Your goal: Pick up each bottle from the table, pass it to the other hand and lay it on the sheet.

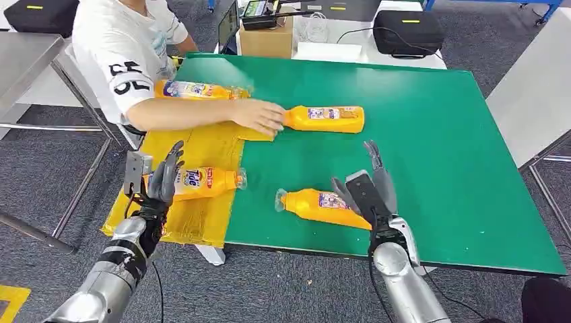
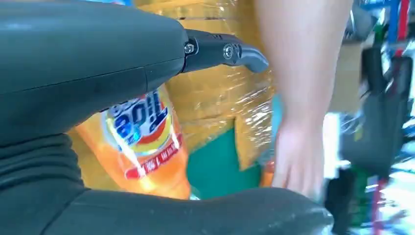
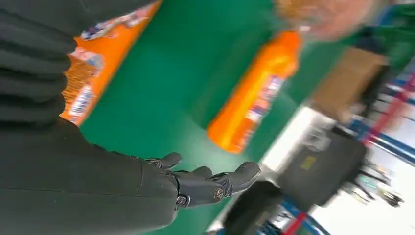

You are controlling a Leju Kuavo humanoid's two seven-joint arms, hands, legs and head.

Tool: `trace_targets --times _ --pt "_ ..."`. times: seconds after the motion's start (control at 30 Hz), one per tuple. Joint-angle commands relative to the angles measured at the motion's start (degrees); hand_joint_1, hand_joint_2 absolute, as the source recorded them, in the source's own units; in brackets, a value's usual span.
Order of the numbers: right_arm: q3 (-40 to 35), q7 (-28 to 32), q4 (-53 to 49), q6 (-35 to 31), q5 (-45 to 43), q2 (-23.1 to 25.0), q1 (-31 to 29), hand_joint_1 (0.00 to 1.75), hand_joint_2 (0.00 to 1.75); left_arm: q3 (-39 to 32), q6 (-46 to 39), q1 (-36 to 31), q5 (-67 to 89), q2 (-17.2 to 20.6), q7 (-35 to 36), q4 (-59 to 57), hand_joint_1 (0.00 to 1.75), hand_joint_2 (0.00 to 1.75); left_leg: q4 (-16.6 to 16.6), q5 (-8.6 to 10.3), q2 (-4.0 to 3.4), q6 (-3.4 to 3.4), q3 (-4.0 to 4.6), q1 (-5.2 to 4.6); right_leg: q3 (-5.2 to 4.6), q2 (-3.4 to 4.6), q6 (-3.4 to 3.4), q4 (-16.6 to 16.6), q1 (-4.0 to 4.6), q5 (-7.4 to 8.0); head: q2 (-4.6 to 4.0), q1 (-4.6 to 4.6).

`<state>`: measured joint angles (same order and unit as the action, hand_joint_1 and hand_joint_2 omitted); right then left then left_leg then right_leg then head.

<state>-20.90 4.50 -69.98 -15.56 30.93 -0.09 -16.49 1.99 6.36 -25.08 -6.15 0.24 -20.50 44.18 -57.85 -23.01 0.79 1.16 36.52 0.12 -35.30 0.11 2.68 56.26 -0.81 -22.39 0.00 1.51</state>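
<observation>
— What surrounds the tabletop [image 1: 431,134]?
— Grey carpet [image 1: 283,289]; a steel table [image 1: 27,60] at left; behind, a white desk [image 1: 350,40] bearing a cardboard box [image 1: 266,37] and black case [image 1: 407,30].

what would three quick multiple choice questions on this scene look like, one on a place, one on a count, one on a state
1. Where does the Tide bottle lie?
A. on the yellow sheet
B. on the floor
C. on the cardboard box

2. How many orange bottles are in the head view?
A. two
B. four
C. six

3. What is the right hand doing?
A. gripping a bottle
B. holding nothing, fingers apart
C. pressing a laptop

Key: 1 A, yellow plastic lies under it. 2 B, two by the sheet, two on the green table. 3 B, it hangs over the near bottle without closing.
</observation>
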Motion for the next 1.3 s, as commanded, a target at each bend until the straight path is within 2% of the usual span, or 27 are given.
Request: trace_targets --times 0.03,0.37,0.5,0.53,0.73,0.77,0.8,0.83,0.9,0.93,0.97,1.03,1.17,1.3 --pt "-2.5 -1.9 13.0 2.3 2.8 -1.4 -3.4 0.00 1.75 0.7 -3.6 2.4 -2.0 -2.1 -1.8 6.4 0.00 0.00 0.0 -0.09 -0.04 -0.03 -0.16 0.02 0.17 0.01 -0.06 0.0 0.03 -0.06 0.00 0.02" --pt "-3.1 -3.2 13.7 3.8 4.2 -1.8 -3.6 0.00 1.75 0.7 -3.3 2.4 -2.9 -2.4 -1.9 6.9 0.00 0.00 0.0 -0.13 -0.07 -0.05 -0.22 0.02 0.23 0.03 -0.08 0.0 0.04 -0.11 0.00 0.02" --pt "-4.9 -5.8 16.3 8.3 7.0 -3.5 -4.2 0.00 1.75 1.5 -2.2 2.6 -3.1 -3.0 -2.6 8.4 0.00 0.00 0.0 -0.17 -0.09 -0.04 -0.31 0.02 0.32 0.03 -0.09 0.0 0.04 -0.13 0.00 0.02" --pt "-4.8 -6.0 16.7 8.8 7.0 -3.8 -4.1 0.00 1.75 1.7 -1.9 2.3 -3.1 -3.0 -2.4 8.2 0.00 1.75 0.0 -0.10 -0.02 -0.03 -0.19 0.01 0.21 -0.02 -0.06 0.0 0.03 -0.09 0.00 0.02" --pt "-7.7 -7.6 20.3 17.5 8.3 -7.8 -5.6 0.00 1.75 2.5 -0.5 0.9 -3.2 -3.2 -2.9 5.4 0.00 1.75 0.0 -0.07 0.09 -0.02 -0.25 0.03 0.29 -0.14 -0.07 -0.1 0.04 -0.09 0.00 0.04" --pt "-8.3 -7.8 21.2 19.9 7.7 -8.6 -6.1 0.10 1.75 2.5 -0.5 0.6 -3.1 -3.2 -2.9 4.8 0.00 1.75 0.0 -0.08 0.07 -0.04 -0.30 0.03 0.35 -0.15 -0.08 -0.1 0.05 -0.11 0.00 0.04" --pt "-9.4 -7.9 21.9 21.9 7.8 -9.6 -6.8 1.34 1.75 2.8 -0.2 0.2 -2.9 -3.2 -2.8 4.2 0.00 1.75 0.0 -0.04 0.14 -0.02 -0.25 0.02 0.30 -0.21 -0.05 -0.1 0.04 -0.08 0.00 0.02" --pt "-9.6 -7.4 22.6 23.3 6.8 -10.2 -7.2 1.47 1.75 3.0 0.3 -0.2 -3.0 -3.2 -3.1 3.7 0.00 1.75 0.0 -0.07 0.14 -0.04 -0.37 0.04 0.44 -0.23 -0.08 -0.1 0.07 -0.11 -0.02 0.02" --pt "-11.7 -7.2 24.2 26.5 7.1 -12.2 -8.9 1.61 1.75 3.1 0.6 -0.9 -3.3 -3.5 -3.2 2.7 0.00 1.75 0.0 -0.05 0.21 -0.03 -0.48 0.05 0.53 -0.30 -0.08 -0.2 0.08 -0.11 0.00 0.02" --pt "-13.0 -6.8 24.8 28.3 7.2 -13.3 -10.0 1.75 1.75 3.2 0.6 -1.4 -3.3 -3.5 -3.3 2.0 0.00 1.75 0.0 -0.01 0.17 0.00 -0.45 0.03 0.45 -0.24 -0.05 -0.2 0.05 -0.06 0.00 0.02" --pt "-13.2 -6.7 25.0 28.7 7.2 -13.7 -10.4 1.71 1.75 3.3 0.6 -1.5 -3.2 -3.6 -3.3 1.7 0.00 1.75 0.0 -0.03 0.15 -0.01 -0.50 0.04 0.50 -0.23 -0.08 -0.2 0.06 -0.06 0.00 0.04" --pt "-15.7 -5.8 26.2 32.8 6.6 -15.6 -13.0 1.75 1.75 3.8 1.7 -2.5 -3.4 -3.6 -3.5 0.1 0.00 1.75 0.0 0.02 0.24 0.00 -0.47 0.02 0.51 -0.31 -0.07 -0.2 0.04 -0.05 0.00 0.04" --pt "-17.2 -4.2 27.0 35.8 5.5 -16.9 -15.3 1.75 1.75 4.1 2.3 -3.3 -3.7 -3.8 -3.7 -1.1 0.00 1.75 0.0 0.03 0.33 0.02 -0.70 0.00 0.22 -0.29 -0.05 -0.2 0.02 -0.05 0.00 0.02" --pt "-20.8 -3.0 28.6 38.9 4.0 -18.4 -19.9 1.75 1.75 4.6 3.0 -4.6 -4.0 -3.7 -4.3 -3.0 0.00 1.75 0.0 0.00 0.25 0.02 -0.73 -0.05 0.78 -0.22 -0.01 -0.2 -0.02 -0.02 0.00 0.04"
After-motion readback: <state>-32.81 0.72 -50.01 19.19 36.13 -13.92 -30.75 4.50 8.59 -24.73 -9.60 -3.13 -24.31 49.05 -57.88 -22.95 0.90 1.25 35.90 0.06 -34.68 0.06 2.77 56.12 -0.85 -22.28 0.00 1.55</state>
